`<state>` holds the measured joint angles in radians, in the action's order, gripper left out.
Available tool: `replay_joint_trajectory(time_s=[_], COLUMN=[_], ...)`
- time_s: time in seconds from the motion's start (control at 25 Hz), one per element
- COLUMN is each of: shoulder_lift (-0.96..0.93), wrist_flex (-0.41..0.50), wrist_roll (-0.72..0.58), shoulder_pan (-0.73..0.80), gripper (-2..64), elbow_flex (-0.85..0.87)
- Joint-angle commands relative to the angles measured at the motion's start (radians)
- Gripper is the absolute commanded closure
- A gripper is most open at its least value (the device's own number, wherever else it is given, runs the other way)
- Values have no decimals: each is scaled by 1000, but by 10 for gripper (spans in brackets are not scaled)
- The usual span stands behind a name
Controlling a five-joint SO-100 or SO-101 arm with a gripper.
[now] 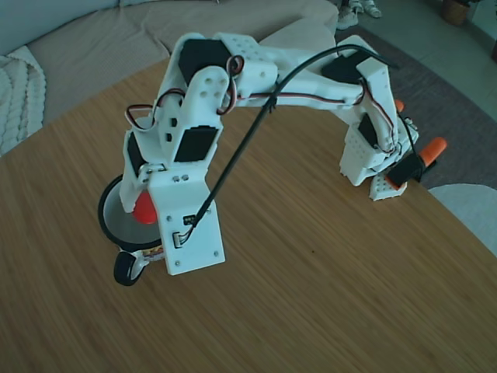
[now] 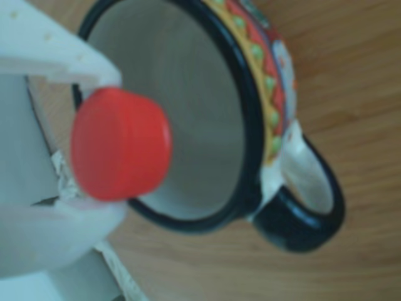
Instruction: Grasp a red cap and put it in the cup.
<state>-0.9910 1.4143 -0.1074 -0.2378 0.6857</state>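
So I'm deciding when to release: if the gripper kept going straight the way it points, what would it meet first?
Probably the cup's open mouth. The gripper holds the red cap over the rim, pointing into the bare interior. How far above the rim it sits is unclear.

A round wooden table [image 1: 326,287] filled most of the fixed view. Behind it ran a beige sofa [image 1: 93,39], with a white knitted blanket [image 1: 17,93] at the left edge. A grey rug [image 1: 458,109] lay at right.
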Motion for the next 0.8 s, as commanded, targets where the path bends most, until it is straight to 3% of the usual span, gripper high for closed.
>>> replay_joint_trajectory(time_s=[0.0,0.76], shoulder_lift=[-11,-21], wrist_flex=[15,18], wrist_roll=[3,3], shoulder_pan=[0,-146], gripper=[622,622], elbow_flex=[-55,-63])
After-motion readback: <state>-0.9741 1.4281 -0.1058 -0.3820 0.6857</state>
